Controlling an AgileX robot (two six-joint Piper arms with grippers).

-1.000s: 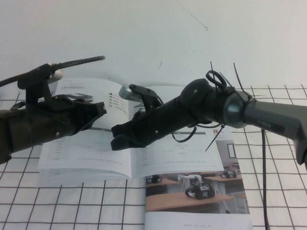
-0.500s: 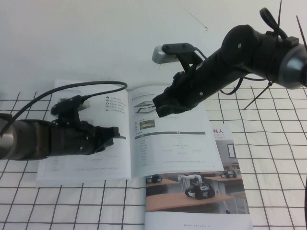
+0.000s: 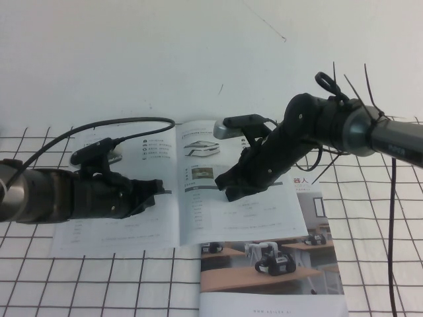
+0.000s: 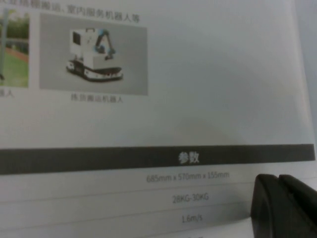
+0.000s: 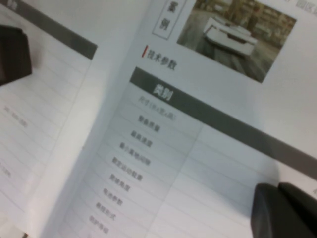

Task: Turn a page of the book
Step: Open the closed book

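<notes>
While book (image 3: 178, 191) lies open flat, no page (image 3: 244, 198) lifted: left gripper (image 3: 149, 193) closed on nothing, right gripper (image 3: 228, 188) likewise, low over it.

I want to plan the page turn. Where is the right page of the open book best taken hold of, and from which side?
Probably at the free outer edge of the right page, approached from the right, since it lies flat and is bound at the spine. The right tool is over this page; the left tool is over the left page of the book.

The left gripper (image 3: 151, 193) hid much of the book's (image 3: 198, 218) left page. The right gripper (image 3: 231, 188) covered part of the right page (image 3: 258, 211). Table text was readable in the left wrist view.
</notes>
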